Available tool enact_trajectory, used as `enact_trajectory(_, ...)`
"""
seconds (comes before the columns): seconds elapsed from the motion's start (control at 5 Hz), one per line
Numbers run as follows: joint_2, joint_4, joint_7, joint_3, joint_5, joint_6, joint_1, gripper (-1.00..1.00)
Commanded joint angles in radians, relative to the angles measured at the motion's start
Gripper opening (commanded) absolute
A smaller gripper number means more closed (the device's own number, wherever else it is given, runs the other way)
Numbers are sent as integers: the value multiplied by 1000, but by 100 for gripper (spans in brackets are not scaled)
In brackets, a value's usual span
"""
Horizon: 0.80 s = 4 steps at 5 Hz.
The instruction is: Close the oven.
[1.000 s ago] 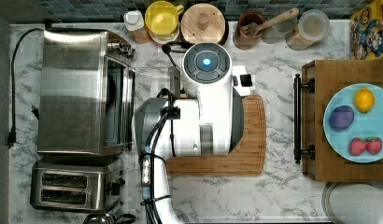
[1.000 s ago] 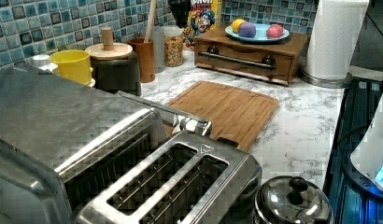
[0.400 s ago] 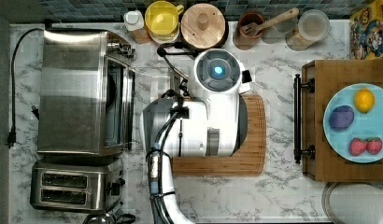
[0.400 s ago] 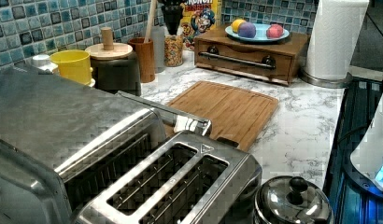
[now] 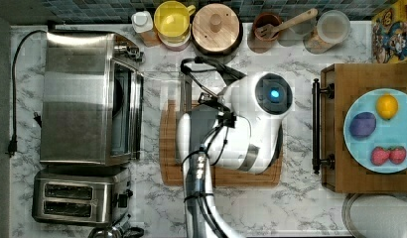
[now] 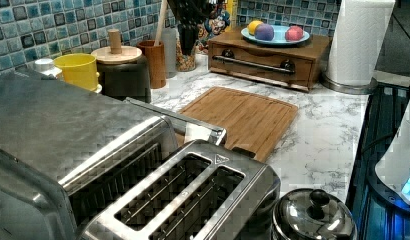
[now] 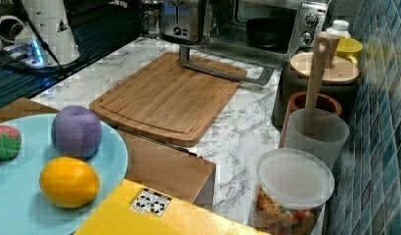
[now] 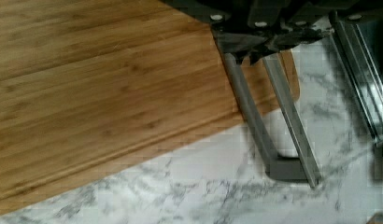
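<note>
My gripper [image 8: 266,39] sits right over the handle [image 8: 278,116] of the oven [image 5: 87,96]; jaw state I cannot tell. Door lies flat open; next I'd lift the handle.

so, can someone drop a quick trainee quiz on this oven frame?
1. True or false: the oven door is shut.
2. The door's bar handle lies above: A) the cutting board edge, B) the blue plate, C) the paper towel roll.
3. In the top view, what stands right below the oven?

Key: 1 false, the door hangs open. 2 A. 3 the two-slot toaster.
</note>
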Motion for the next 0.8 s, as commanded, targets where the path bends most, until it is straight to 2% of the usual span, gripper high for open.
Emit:
enact_trajectory(0.2, -45, -201, -457, -16, 233, 54, -43, -100)
enact_trajectory(0.6, 4, -269, -752, 15, 538, 172, -23, -100)
enact_trajectory(0.8, 92, -240, -833, 31, 624, 224, -26, -100)
